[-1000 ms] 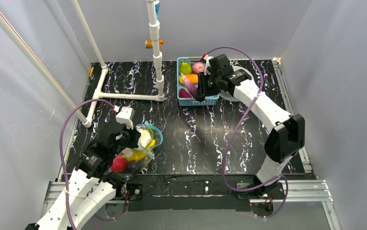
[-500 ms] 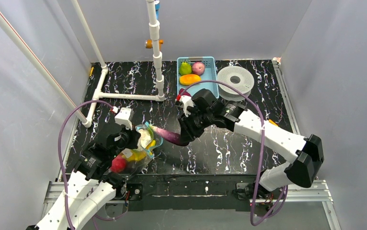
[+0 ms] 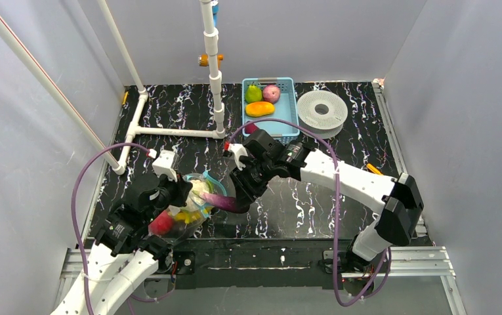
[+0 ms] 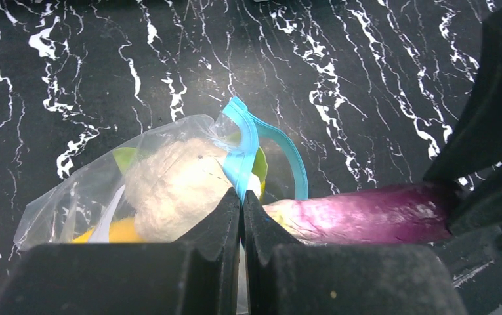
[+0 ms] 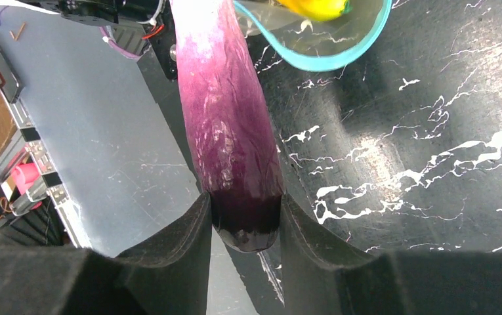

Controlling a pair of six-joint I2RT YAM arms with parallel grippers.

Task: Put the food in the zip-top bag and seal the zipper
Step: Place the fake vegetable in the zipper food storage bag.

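My left gripper (image 4: pixel 242 197) is shut on the pale-blue zipper rim (image 4: pixel 243 147) of the clear zip-top bag (image 3: pixel 186 213), holding its mouth open. Inside the bag lie a pale cauliflower (image 4: pixel 172 190), a yellow banana (image 4: pixel 120 231) and a red apple (image 3: pixel 161 224). My right gripper (image 5: pixel 243 216) is shut on the dark end of the purple eggplant (image 5: pixel 225 125). The eggplant (image 3: pixel 220 198) points left, its pale tip at the bag's mouth (image 4: pixel 287 213). The blue rim also shows in the right wrist view (image 5: pixel 330 56).
A light-blue basket (image 3: pixel 287 125) at the back holds a green, a pink and an orange toy food. A white filament spool (image 3: pixel 321 110) stands to its right. A white pipe frame (image 3: pixel 176 131) crosses the back left. The table's front edge lies just below the bag.
My right arm lifted the eggplant out of the basket and swept it left and toward the front, to the bag's mouth. My left gripper kept its hold on the bag.
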